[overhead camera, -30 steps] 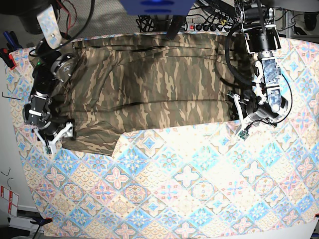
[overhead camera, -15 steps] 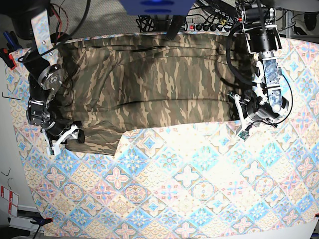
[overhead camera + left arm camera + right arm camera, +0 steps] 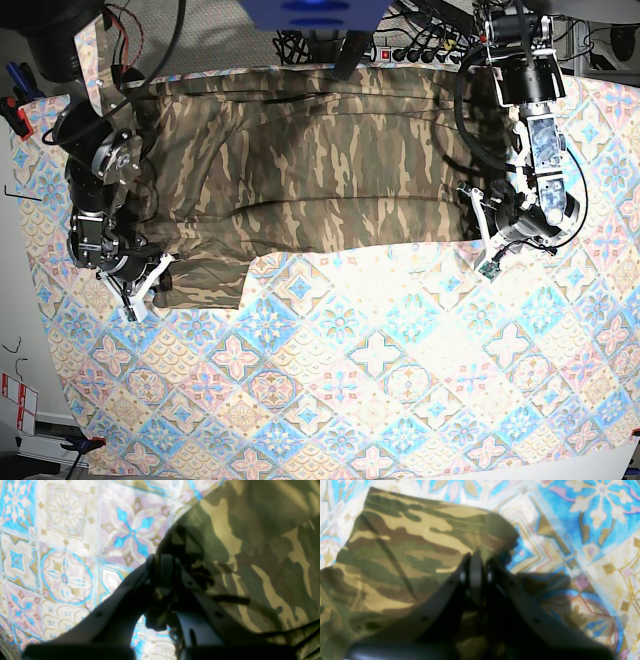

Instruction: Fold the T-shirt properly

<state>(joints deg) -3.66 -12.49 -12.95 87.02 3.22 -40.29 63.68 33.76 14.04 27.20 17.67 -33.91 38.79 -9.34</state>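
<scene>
**Base view: shirt lies crosswise between two pinching arms**

Base view shows you the T-shirt [image 3: 310,170] spread along the far half of the tablecloth [image 3: 380,370], its long axis running side to side, from one arm to the other. That axis is what your next move turns on: any fold toward you has to be carried by both ends together.

Your right gripper [image 3: 148,285] sits at the shirt's near corner on the picture's left, where a sleeve-like flap hangs lower than the rest of the hem. In the right wrist view the jaws of this gripper [image 3: 475,566] are pressed together with camouflage cloth [image 3: 402,555] bunched at the tips, so you appear to be pinching the flap's edge.

Your left gripper [image 3: 482,232] is at the opposite end, right at the shirt's near edge. The left wrist view shows its tips [image 3: 163,567] drawn close over the hem [image 3: 237,542], seemingly nipping it, though shadow hides the exact contact, so treat that grip as likely rather than certain.

Neither arm is nearer; each holds its own end. The shirt body lies beyond both grippers, toward the table's far edge, with bare tablecloth on your near side. The left-hand corner already sits lower than the right-hand one, so expect a skewed fold line if you pull both equally.
</scene>
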